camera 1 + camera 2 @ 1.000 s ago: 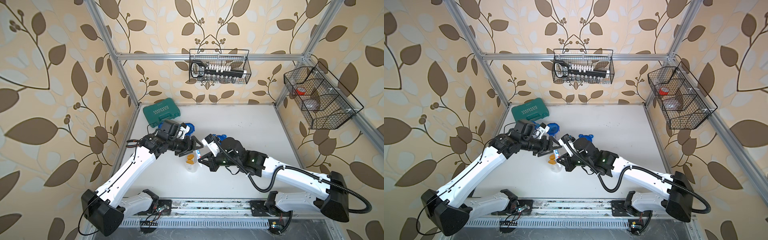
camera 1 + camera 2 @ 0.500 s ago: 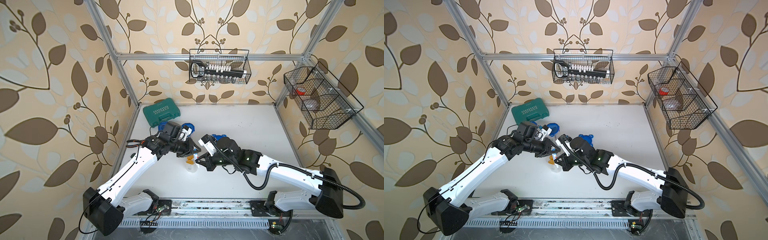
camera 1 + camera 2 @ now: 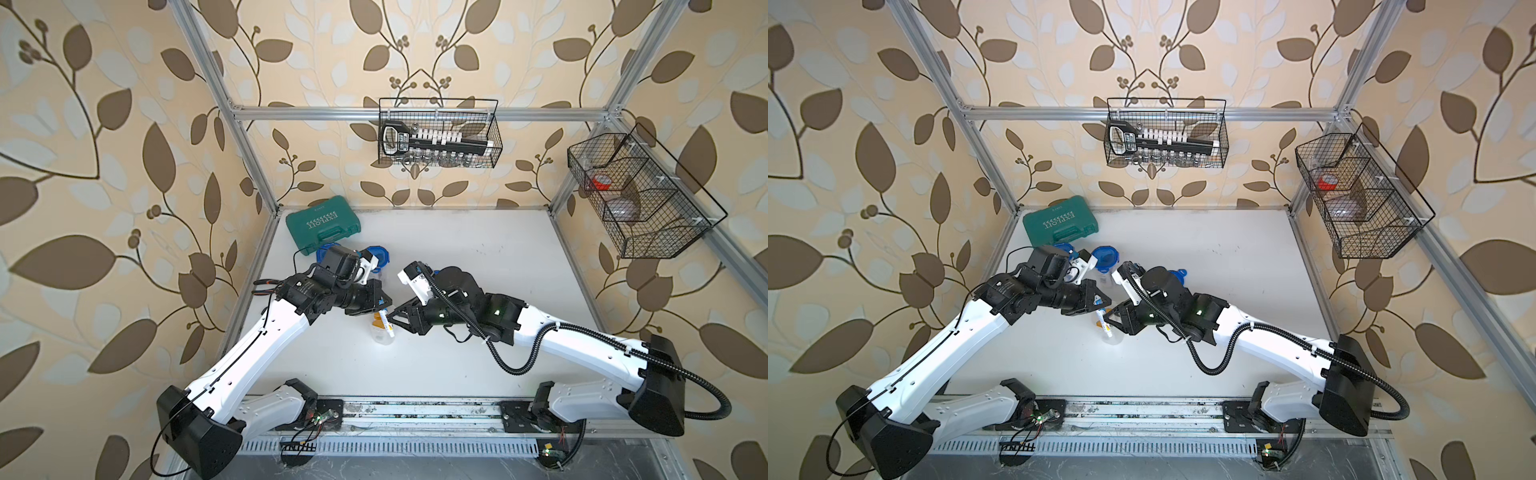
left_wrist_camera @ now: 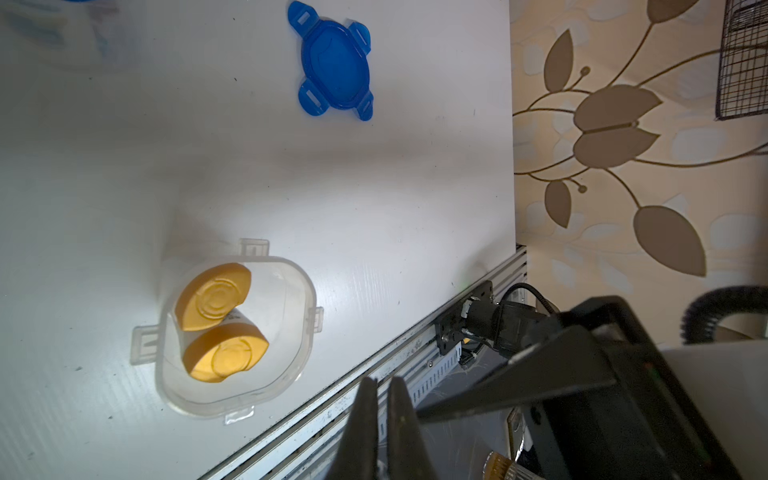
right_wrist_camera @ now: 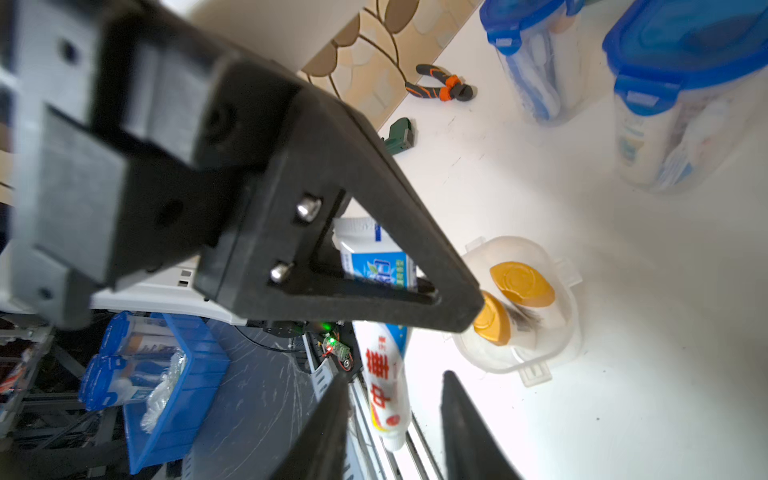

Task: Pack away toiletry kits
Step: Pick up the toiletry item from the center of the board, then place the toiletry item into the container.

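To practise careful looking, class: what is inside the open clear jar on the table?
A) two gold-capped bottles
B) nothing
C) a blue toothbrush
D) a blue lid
A: the left wrist view looks down into the open jar and shows two gold-capped bottles in it; the toothpaste tube is outside it, held by the left gripper.

Toothpaste: white plastic toothpaste tube [image 5: 384, 390] was half hidden behind the left gripper [image 5: 465, 313].
Lidded jars: two clear plastic jars with blue lids [image 5: 536, 79] were blurred and cut by the edge.
Loose lid: blue four-tab plastic lid [image 3: 1178, 274] was mostly hidden behind the right arm [image 3: 1163, 289].
Basket: black wire basket [image 3: 648, 199] held contents too small to tell.
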Robot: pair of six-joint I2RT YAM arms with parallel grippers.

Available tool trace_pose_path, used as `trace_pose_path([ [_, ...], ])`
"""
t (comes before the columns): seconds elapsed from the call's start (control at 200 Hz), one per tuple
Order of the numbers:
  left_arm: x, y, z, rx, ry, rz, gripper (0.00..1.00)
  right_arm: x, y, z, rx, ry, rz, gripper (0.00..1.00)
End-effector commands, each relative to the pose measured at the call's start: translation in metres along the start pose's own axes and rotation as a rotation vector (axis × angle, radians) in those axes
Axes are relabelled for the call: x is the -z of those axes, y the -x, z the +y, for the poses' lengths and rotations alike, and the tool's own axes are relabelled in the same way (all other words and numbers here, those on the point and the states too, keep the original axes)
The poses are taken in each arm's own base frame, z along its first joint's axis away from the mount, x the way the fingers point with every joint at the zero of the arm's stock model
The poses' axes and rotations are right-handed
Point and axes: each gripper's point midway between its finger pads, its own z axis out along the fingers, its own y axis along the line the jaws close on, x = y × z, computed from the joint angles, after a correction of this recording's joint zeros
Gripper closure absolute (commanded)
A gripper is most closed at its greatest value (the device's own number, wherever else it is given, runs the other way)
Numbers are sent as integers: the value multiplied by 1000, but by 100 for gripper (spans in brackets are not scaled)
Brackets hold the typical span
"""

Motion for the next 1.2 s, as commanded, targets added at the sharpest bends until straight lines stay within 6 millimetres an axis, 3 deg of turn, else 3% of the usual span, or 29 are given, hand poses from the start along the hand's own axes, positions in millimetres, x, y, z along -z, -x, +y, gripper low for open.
trace_pose_path([
  [0.0, 18, 10, 1, -104, 63, -84, 100, 10, 20, 4, -14, -11, -57, 42],
  [0.165, 25, 24, 9, -140, 126, -174, 100, 30, 23, -15, -62, -95, -105, 25],
  [0.4, 38, 55, 15, -204, 202, -353, 100, 80, 12, -98, -270, -339, -164, 15],
  [0.53, 35, 63, 13, -219, 190, -384, 100, 100, 7, -124, -326, -427, -162, 12],
  [0.83, 4, 59, 0, -271, 182, -384, 100, 113, -1, -137, -368, -475, -156, 10],
  [1.2, -17, 51, 18, -359, 330, -368, 100, 120, 1, -146, -400, -486, -168, 10],
])
